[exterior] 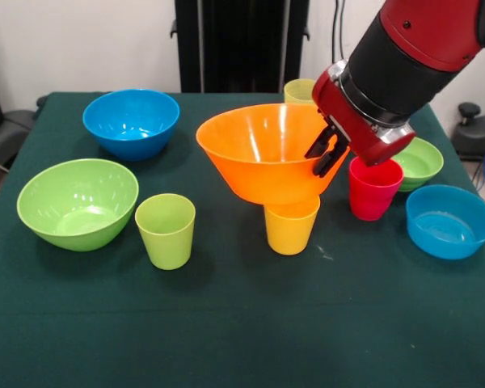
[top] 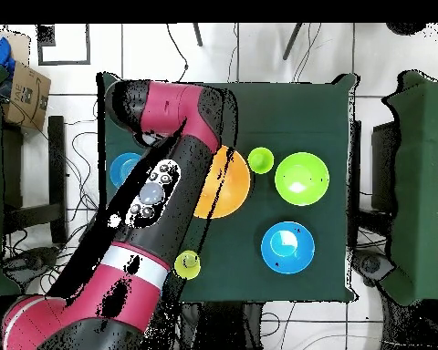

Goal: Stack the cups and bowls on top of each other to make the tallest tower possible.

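Front view: large orange bowl (exterior: pixel 263 153) held upright just above the rim of a bright yellow cup (exterior: pixel 291 228) at mid-table, tilted slightly, nothing visible inside. Black gripper (exterior: pixel 326 152) closed over that bowl's right-hand rim, one finger inside, the other outside. Just right of it, a red cup (exterior: pixel 373 187), upright and apparently empty, partly under the red and black arm (exterior: pixel 412 56). Behind the red cup, a small green bowl (exterior: pixel 420 162); right and nearer the camera, a shallow blue bowl (exterior: pixel 450 220), empty. At left, a large lime green bowl (exterior: pixel 78 202) and a lime green cup (exterior: pixel 166 229) close beside it, both empty. Farther back on the left, a medium blue bowl (exterior: pixel 132 121), empty. Behind the orange bowl, a pale yellow cup (exterior: pixel 299 90), only its top showing.

Overhead view: arm (top: pixel 150 196) crossing the green table (top: pixel 286 105) and covering much of the orange bowl (top: pixel 227 187); gripper hidden beneath it. Beside the bowl, the lime cup (top: pixel 261 160), then the lime bowl (top: pixel 302 179). Blue bowl (top: pixel 287 246) nearer the base, pale yellow cup (top: pixel 188 265) at the table edge.
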Motion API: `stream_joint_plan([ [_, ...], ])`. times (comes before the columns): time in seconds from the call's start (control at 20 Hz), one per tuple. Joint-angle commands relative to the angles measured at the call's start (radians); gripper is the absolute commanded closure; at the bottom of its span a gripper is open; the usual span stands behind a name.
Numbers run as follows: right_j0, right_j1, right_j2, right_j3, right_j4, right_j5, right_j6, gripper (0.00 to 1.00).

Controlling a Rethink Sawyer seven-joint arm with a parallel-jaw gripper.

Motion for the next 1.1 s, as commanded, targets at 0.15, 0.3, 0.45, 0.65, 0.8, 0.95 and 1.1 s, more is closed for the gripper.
stream_joint_plan([
  [0.15, 0.014, 0.061, 0.15, -0.004, -0.068, 0.018, -0.021, 1.0],
  [0.3, 0.015, 0.071, 0.154, -0.02, -0.064, 0.026, -0.009, 1.0],
  [0.45, 0.021, 0.076, 0.153, -0.034, -0.063, 0.044, 0.001, 1.0],
  [0.65, 0.027, 0.084, 0.145, -0.05, -0.066, 0.061, 0.004, 1.0],
  [0.8, 0.029, 0.094, 0.142, -0.058, -0.067, 0.056, 0.007, 1.0],
  [0.95, 0.032, 0.098, 0.14, -0.062, -0.07, 0.058, 0.001, 1.0],
  [1.1, 0.035, 0.101, 0.138, -0.066, -0.069, 0.062, 0.002, 1.0],
])
